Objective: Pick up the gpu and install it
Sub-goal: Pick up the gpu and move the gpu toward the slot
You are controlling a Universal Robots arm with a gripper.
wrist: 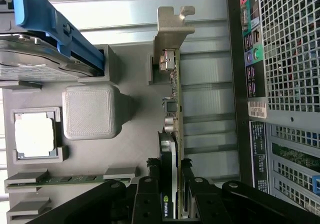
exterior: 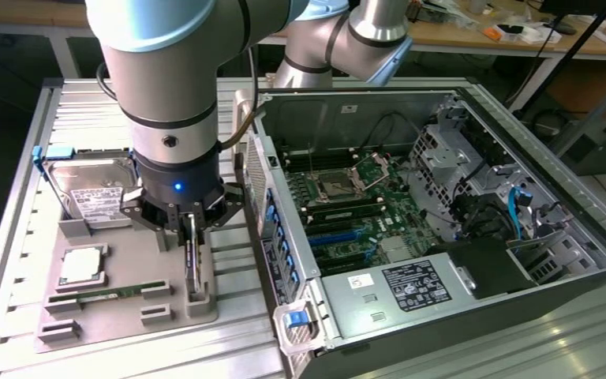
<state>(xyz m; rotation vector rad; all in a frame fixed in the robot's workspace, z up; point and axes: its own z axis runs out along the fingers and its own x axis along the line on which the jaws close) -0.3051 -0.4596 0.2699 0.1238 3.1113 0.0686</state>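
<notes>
With gripper partway closed, pinching the gpu by its upper edge, upright in the grey holder tray. Probably light, stiff, fragile; best gripped on bare board edges.

Wooden workbench behind ribbed metal table

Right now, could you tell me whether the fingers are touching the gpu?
Touching. The wrist view shows the fingers pressed against both faces of the gpu, standing on edge in the grey holder, with no gap either side.
</notes>
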